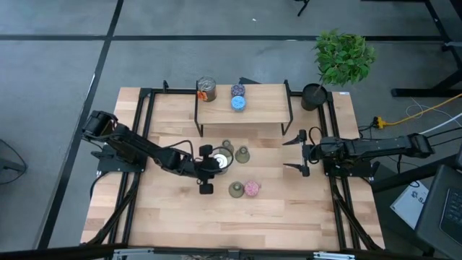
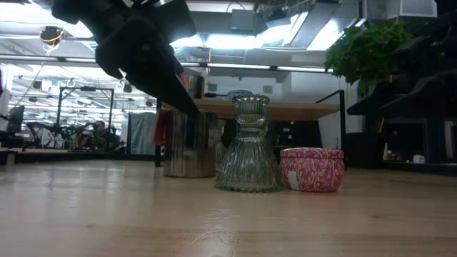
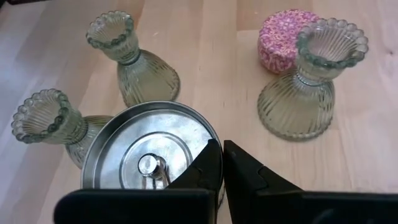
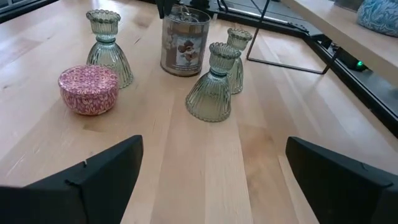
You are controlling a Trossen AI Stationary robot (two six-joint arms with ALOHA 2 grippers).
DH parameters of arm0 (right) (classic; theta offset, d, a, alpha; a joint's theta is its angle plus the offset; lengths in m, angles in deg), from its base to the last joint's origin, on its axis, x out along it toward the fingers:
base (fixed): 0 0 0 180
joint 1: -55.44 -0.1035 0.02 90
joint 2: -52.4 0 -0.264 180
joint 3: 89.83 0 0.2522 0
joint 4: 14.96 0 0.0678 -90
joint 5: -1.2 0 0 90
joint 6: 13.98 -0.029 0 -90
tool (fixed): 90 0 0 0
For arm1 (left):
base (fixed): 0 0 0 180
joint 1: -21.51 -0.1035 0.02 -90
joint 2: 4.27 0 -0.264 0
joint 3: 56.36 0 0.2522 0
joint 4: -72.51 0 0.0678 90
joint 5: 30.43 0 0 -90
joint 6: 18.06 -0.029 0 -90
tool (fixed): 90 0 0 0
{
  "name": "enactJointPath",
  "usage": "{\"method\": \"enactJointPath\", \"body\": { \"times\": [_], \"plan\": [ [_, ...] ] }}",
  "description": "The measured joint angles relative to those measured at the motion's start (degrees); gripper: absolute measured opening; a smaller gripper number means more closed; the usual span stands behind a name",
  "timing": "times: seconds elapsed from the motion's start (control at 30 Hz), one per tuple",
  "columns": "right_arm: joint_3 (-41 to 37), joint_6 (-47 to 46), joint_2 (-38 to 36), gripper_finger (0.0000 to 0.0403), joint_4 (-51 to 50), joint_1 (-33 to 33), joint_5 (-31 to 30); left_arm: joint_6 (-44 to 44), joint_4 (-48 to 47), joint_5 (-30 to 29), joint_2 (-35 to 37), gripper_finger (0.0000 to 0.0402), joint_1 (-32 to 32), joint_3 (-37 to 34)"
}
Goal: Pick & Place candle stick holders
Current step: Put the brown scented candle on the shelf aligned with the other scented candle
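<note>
A silvery open-topped can (image 3: 143, 155) stands on the table's middle (image 1: 222, 160), and my left gripper (image 3: 222, 149) is shut on it. Three green glass vase-shaped holders (image 3: 134, 59) (image 3: 53, 121) (image 3: 311, 81) and a pink speckled round one (image 3: 283, 37) stand upright around it. On the raised shelf (image 1: 267, 108) stand a second silvery can (image 1: 206, 89), a purple round holder (image 1: 237, 90) and a blue one (image 1: 238, 103). My right gripper (image 1: 307, 154) is open and empty at the table's right, facing the group (image 4: 211, 180). My left gripper pinches the can's rim (image 3: 211, 138), one finger inside the can and one outside. The fingers slant down onto it from the table's left (image 2: 178, 93). The can stands upright with its base on the table (image 2: 189, 173).
A black pot with a green plant (image 1: 339, 61) stands at the far right corner. The shelf's black metal legs (image 1: 290, 115) stand behind the group. Bare wood (image 1: 216, 224) lies toward the near edge.
</note>
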Motion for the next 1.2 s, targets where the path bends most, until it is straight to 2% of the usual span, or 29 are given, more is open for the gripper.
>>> {"method": "enactJointPath", "body": {
  "times": [0.3, 0.53, 0.8, 0.93, 1.2],
  "plan": [
    [0.0, 0.02, 0.0, 0.0398, 0.02, 0.01, 0.0, 0.15, -3.86, -1.49, 3.46, 0.0003, 1.79, -0.28],
    [0.0, 0.02, 0.0, 0.0398, 0.02, 0.01, 0.07, 1.5, -7.61, -6.97, 5.54, 0.0002, 3.64, -0.33],
    [0.0, 0.02, 0.0, 0.0398, 0.02, 0.01, 0.15, 1.55, -7.19, -7.57, 5.75, 0.0002, 3.84, -0.24],
    [0.02, 0.02, 0.0, 0.0398, 0.03, -0.01, 0.15, 1.51, -7.11, -10.88, 5.84, 0.0002, 3.82, -0.15],
    [0.02, 0.04, 0.0, 0.0398, 0.04, 0.01, 0.15, 2.83, -8.95, -10.85, 7.83, 0.0002, 3.82, -0.04]
  ]
}}
